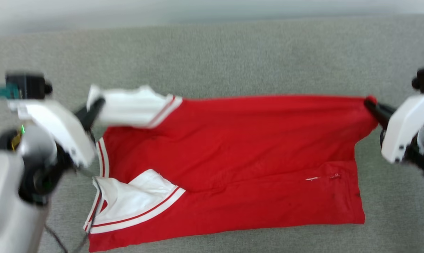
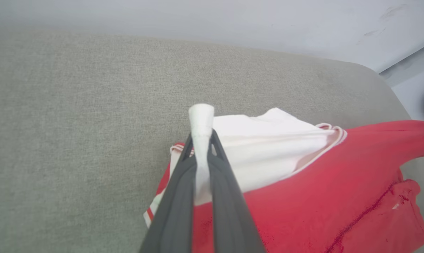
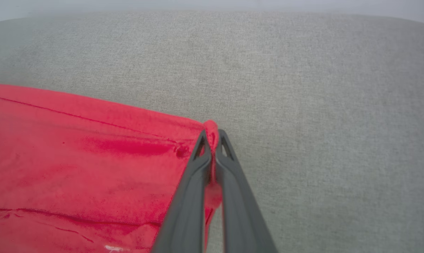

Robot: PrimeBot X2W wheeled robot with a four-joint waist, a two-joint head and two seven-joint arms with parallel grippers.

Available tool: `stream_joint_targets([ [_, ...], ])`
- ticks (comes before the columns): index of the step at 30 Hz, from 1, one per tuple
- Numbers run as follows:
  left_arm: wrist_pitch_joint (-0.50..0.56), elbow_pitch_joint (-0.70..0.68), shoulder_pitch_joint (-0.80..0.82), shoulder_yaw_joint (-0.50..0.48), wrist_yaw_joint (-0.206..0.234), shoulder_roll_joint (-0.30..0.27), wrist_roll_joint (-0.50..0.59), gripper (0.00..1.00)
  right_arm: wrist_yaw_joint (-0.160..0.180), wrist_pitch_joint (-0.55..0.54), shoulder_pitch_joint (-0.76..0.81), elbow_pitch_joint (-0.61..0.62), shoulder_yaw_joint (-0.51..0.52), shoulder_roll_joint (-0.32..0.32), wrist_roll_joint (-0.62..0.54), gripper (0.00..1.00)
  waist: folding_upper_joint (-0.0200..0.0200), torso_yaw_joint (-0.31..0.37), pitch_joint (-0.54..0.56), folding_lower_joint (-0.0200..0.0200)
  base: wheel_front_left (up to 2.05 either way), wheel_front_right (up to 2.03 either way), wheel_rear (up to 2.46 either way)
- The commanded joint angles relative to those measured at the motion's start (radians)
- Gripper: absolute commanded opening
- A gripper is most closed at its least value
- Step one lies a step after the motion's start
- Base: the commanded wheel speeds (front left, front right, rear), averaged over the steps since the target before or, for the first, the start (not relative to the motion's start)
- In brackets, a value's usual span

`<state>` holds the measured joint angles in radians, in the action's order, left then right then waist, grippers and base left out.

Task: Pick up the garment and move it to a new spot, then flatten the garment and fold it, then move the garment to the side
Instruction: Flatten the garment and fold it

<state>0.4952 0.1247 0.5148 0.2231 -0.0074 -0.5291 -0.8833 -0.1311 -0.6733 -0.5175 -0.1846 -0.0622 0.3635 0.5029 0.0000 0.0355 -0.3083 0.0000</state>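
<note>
The garment (image 1: 240, 154), a bright red shirt with white striped sleeve ends, hangs stretched between my two grippers over a grey fabric surface (image 1: 212, 56). Its lower part lies folded on that surface. My left gripper (image 1: 98, 102) is shut on the tip of a white sleeve (image 2: 268, 140); white cloth pokes out between the dark fingers (image 2: 178, 189). At the far right my right gripper (image 1: 368, 103) is shut on the garment's red corner (image 3: 212, 131), with a pinch of red fabric showing between its fingertips. The top edge runs taut from one grip to the other.
The grey fabric surface (image 3: 303, 88) spreads wide behind and to the sides of the garment. A pale wall or floor (image 2: 233, 21) lies beyond its far edge. A dark cable (image 1: 57, 239) trails at the lower left near my left arm.
</note>
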Motion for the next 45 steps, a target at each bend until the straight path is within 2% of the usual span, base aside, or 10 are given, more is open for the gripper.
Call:
stream_joint_targets([
  [1,-0.015,-0.021,-0.052,-0.009,0.012,-0.007,-0.003,0.00,0.001,0.014,0.035,0.012,0.011,0.000,0.002,0.00,0.0000,-0.005,0.030,0.0000,0.00,0.00,0.00],
  [13,-0.127,-0.058,-0.452,-0.021,0.089,0.095,-0.062,0.01,0.001,0.155,0.308,-0.025,0.063,-0.058,0.039,0.03,0.0000,-0.014,0.081,0.0000,0.00,0.00,0.00],
  [14,-0.137,-0.050,-0.467,-0.019,0.089,0.107,-0.066,0.37,0.001,0.163,0.328,-0.036,0.062,-0.066,0.049,0.36,0.0000,-0.014,0.084,0.0000,0.00,0.00,0.00],
  [15,-0.143,-0.039,-0.479,-0.014,0.086,0.120,-0.073,0.60,0.001,0.175,0.342,-0.042,0.060,-0.071,0.053,1.00,0.0000,-0.015,0.086,0.0000,0.00,0.00,0.00],
  [16,-0.153,-0.027,-0.491,-0.009,0.081,0.132,-0.073,0.87,0.001,0.187,0.356,-0.048,0.059,-0.074,0.057,1.00,0.0000,-0.015,0.090,0.0000,0.00,0.00,0.00],
  [17,-0.177,-0.015,-0.496,-0.011,0.079,0.143,-0.065,1.00,0.001,0.201,0.369,-0.054,0.060,-0.078,0.064,1.00,0.0000,-0.016,0.094,0.0000,0.00,0.00,0.00],
  [24,-0.360,0.000,-0.476,-0.010,0.051,0.177,0.018,1.00,0.001,0.276,0.445,0.030,0.080,-0.073,0.065,1.00,0.0000,-0.012,0.139,0.0000,0.00,0.00,0.00],
  [28,-0.434,-0.050,-0.463,0.005,0.051,0.172,0.083,1.00,0.001,0.240,0.470,0.119,0.127,-0.063,0.059,1.00,0.0000,-0.007,0.165,0.0000,0.00,0.00,0.00],
  [36,-0.584,-0.174,-0.436,0.010,0.104,0.187,0.217,1.00,0.001,0.015,0.425,0.167,0.242,-0.037,0.082,1.00,0.0000,-0.019,0.197,0.0000,0.00,0.00,0.00],
  [45,-0.703,-0.285,-0.396,0.024,0.156,0.211,0.337,1.00,0.001,-0.276,0.390,0.154,0.308,-0.052,0.064,1.00,0.0000,-0.111,0.139,0.0000,0.00,0.00,0.00],
])
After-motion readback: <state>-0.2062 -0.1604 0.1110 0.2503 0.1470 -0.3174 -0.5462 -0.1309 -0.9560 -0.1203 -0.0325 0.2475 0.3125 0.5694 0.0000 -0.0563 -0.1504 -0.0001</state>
